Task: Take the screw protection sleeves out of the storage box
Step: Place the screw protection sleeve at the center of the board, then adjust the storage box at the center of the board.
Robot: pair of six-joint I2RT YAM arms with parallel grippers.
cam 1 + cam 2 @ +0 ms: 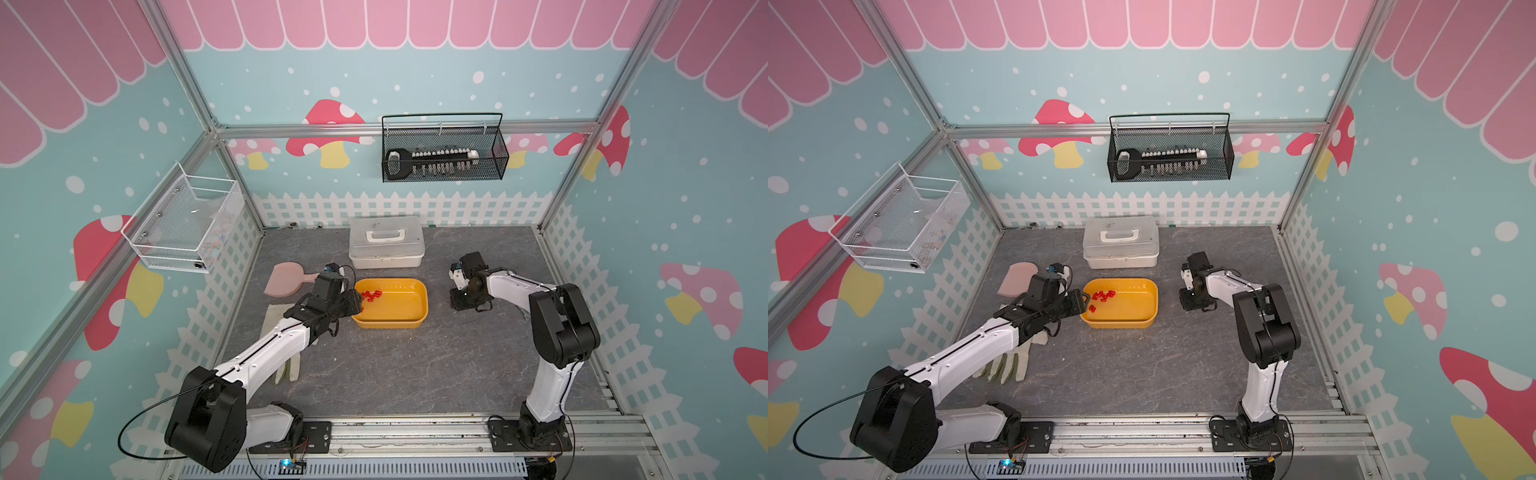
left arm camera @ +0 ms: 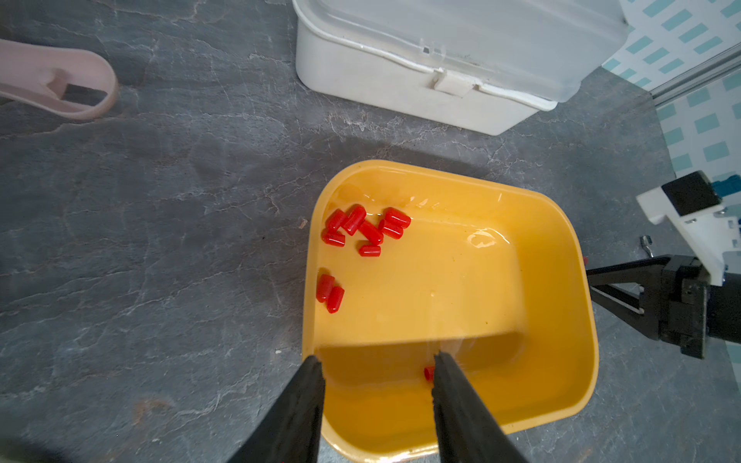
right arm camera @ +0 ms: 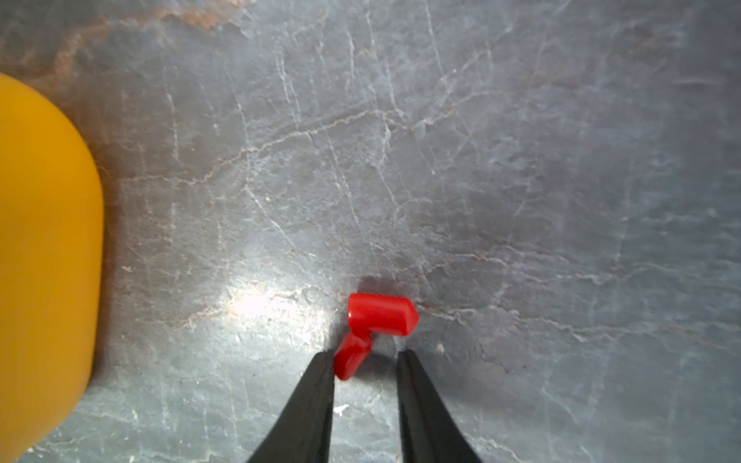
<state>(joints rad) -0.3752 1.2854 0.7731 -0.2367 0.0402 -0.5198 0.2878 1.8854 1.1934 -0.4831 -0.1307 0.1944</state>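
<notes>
Right pincer (image 3: 365, 352): low over the desk (image 3: 521, 160) beside the storage box (image 3: 44, 240), jaws slightly parted, clamping nothing. Two sleeves lie outside the box at its tips. The leaning sleeve (image 3: 352, 360) rests against one jaw's inner face, and the flat sleeve (image 3: 381, 314) touches it

Left pincer (image 2: 377, 354): jaws moderately apart, empty, at one end of the box. One jaw is by the rim, the other above the box with a lone sleeve (image 2: 429, 373) below it

Other screw protection sleeves (image 2: 367, 228): clustered on the box floor along one wall

Risks (judgement): the leaning sleeve may cling to the jaw and be dragged on lift-off. The rim-side jaw could nudge the light box. Pinching into the cluster may scatter its neighbours
</notes>
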